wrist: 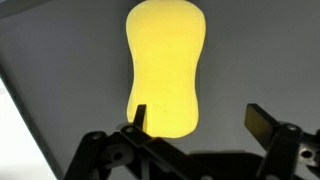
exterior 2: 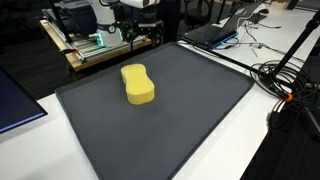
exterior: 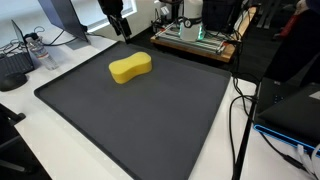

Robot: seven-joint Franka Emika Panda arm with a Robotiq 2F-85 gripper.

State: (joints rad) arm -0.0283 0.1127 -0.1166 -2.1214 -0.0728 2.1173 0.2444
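A yellow peanut-shaped sponge (exterior: 130, 68) (exterior 2: 138, 84) lies flat on a large dark grey mat (exterior: 130, 125) (exterior 2: 170, 130), toward the mat's far side. In an exterior view my gripper (exterior: 120, 22) hangs above the mat's far edge, behind the sponge and well clear of it. The wrist view looks down on the sponge (wrist: 165, 70) lengthwise. My gripper (wrist: 200, 122) is open there, with nothing held. The left fingertip (wrist: 138, 117) overlaps the sponge's near end in the picture, and the right fingertip (wrist: 262, 124) stands over bare mat.
A wooden board carrying green-lit equipment (exterior: 195, 38) (exterior 2: 100, 45) stands behind the mat. Black cables (exterior: 240, 100) (exterior 2: 285, 80) run along one side of the mat on the white table. A laptop (exterior 2: 225, 30) and a dark flat device (exterior 2: 15, 105) lie beyond the mat's edges.
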